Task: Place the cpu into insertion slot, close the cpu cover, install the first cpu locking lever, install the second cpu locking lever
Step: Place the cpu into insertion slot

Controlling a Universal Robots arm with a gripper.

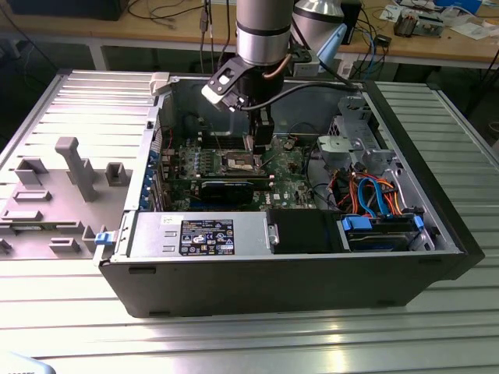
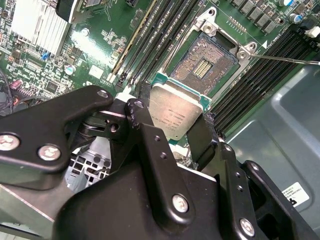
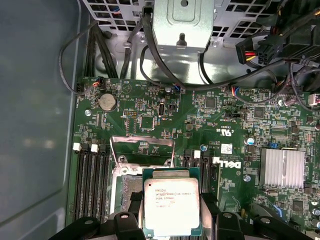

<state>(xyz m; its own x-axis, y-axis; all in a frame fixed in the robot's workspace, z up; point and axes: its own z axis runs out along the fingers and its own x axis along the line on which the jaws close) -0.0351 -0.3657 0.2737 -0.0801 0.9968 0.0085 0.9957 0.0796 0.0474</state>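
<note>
— What is the biggest thing here?

— The open computer case (image 1: 257,288), lying on its side on the ribbed metal table (image 1: 70,109). My arm (image 1: 263,31) reaches down into it.

— And inside?

— The green board (image 3: 150,105) lies flat at the bottom. My gripper (image 1: 261,139) hangs just over it, near the middle.

— Where does the chip go?

— Into the insertion slot (image 2: 207,62), the square with the shiny rim and the dark middle. It is bare now. The cpu cover (image 3: 142,140), a thin silver frame, stands tipped up at one edge of the slot, so the way in is open.

— Where is the chip now?

— The cpu (image 3: 171,207) is in my grip, metal side up, close by the slot but not in it. In both wrist views it hides one edge of the slot.

— How do you hold it?

— My two black fingers (image 2: 142,117) are pinching it, one on each of two opposite sides. They press on the thin edges, not on the top.

— Is it heavy?

— I think not. It looks small, thin and stiff, so it should be light and should not bend. The metal top looks smooth, so I guess it could slip if the pinch is weak. The underside and the tiny pins in the slot are likely easy to hurt — so the edges seem the right place to hold it.
</note>
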